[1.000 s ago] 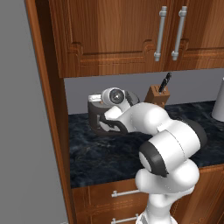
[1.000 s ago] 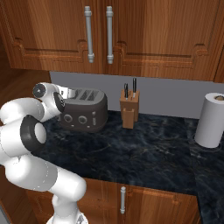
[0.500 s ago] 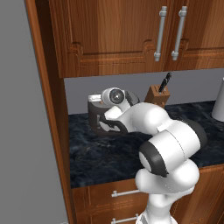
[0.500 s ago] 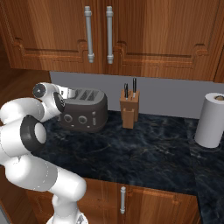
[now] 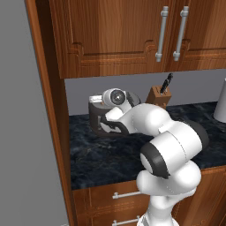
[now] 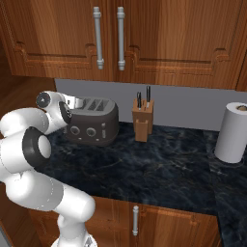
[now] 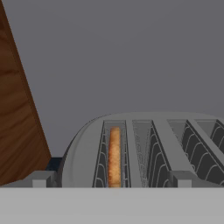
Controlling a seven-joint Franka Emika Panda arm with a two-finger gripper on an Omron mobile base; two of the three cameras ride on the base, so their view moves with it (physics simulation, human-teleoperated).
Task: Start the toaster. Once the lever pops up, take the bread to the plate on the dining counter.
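the arm folds low, hand level at the toaster's (image 6: 91, 121) left end; fingers apparently spread wide, holding nothing; the bread (image 7: 114, 156) stands on edge in the leftmost slot, lengthwise along it

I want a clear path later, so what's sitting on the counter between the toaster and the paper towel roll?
In the right base view, only the knife block stands between the toaster and paper towel roll.

A wooden knife block (image 6: 143, 124) with dark handles stands upright on the black marbled counter (image 6: 159, 169), near the grey back wall (image 6: 188, 105); a white paper towel roll (image 6: 233, 132) stands well apart at the right; wooden cabinets (image 6: 159, 38) with steel handles (image 6: 98, 36) hang above.
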